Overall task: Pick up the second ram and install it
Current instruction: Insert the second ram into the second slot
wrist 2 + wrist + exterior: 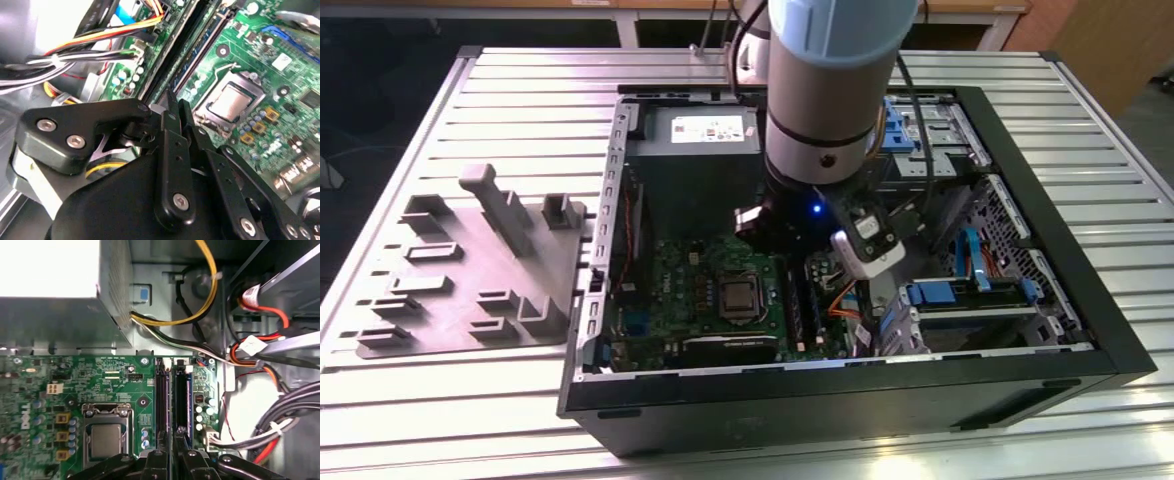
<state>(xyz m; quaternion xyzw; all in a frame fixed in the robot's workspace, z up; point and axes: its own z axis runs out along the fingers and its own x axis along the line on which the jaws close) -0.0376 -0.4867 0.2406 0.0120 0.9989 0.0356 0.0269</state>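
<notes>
Fingers (172,107) over second ram (182,395)

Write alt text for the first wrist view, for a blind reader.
The black tool hangs over two long black memory slots on a green motherboard, beside the silver-topped processor. A grey power supply and coloured cables lie beyond.

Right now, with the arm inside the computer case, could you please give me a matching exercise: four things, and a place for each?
Things:
1. processor
2. grey plastic fixture
3. gripper
4. yellow cable

Places:
A. on the table, outside the case, at the exterior view's left
B. low over the black memory slots
C. in its socket on the green motherboard
D. curving out from the power supply box

Pairs: 1-C, 2-A, 3-B, 4-D
</notes>
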